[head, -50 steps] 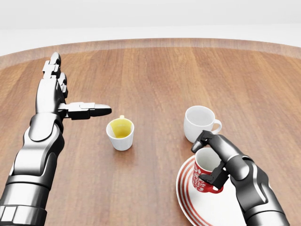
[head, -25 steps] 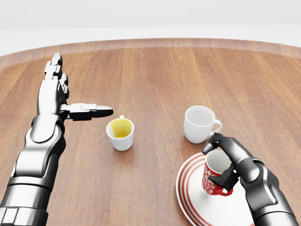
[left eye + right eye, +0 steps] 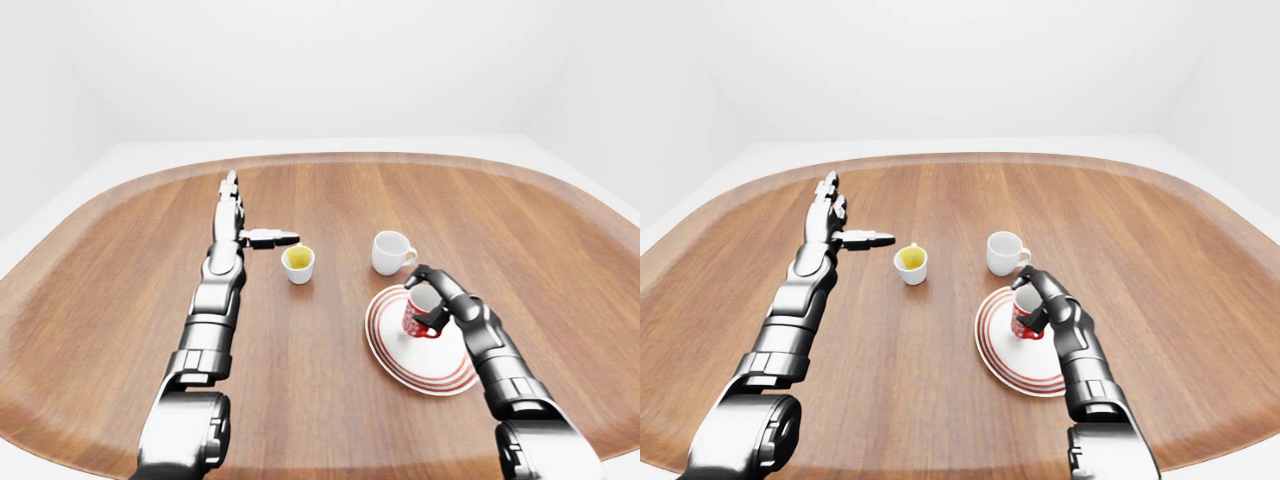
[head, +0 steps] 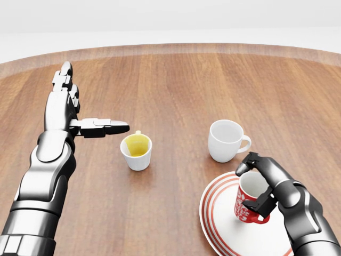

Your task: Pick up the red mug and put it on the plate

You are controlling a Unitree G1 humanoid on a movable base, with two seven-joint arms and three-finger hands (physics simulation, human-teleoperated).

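In the left-eye view, the right hand (image 3: 440, 298) is wrapped round the red mug (image 3: 418, 316), which stands upright over the red-striped plate (image 3: 385, 352), toward the plate's upper part in this view; whether its base already touches the plate cannot be told from here. A white mug (image 3: 388, 252) sits just above the plate on the wooden table (image 3: 320, 400), and a small cup with a yellow inside (image 3: 297, 263) stands to its left. The left hand (image 3: 240, 225) is stretched out flat, released, holding nothing, with 1 finger pointing toward the yellow cup but apart from it. In the head view, the grasp reads more clearly: the fingers (image 4: 250, 161) curl over the red mug's rim and side near the handle, and the mug sits within the plate's striped ring, at the view's lower right. The right-eye view shows the same layout, the mug inside the plate's outline and the white mug near but apart from it. The step in hand looks like the placing itself, nearly done. The next move likely calls for settling the mug flat, then loosening the fingers and lifting the hand away without tipping the mug or knocking the white mug beside it.
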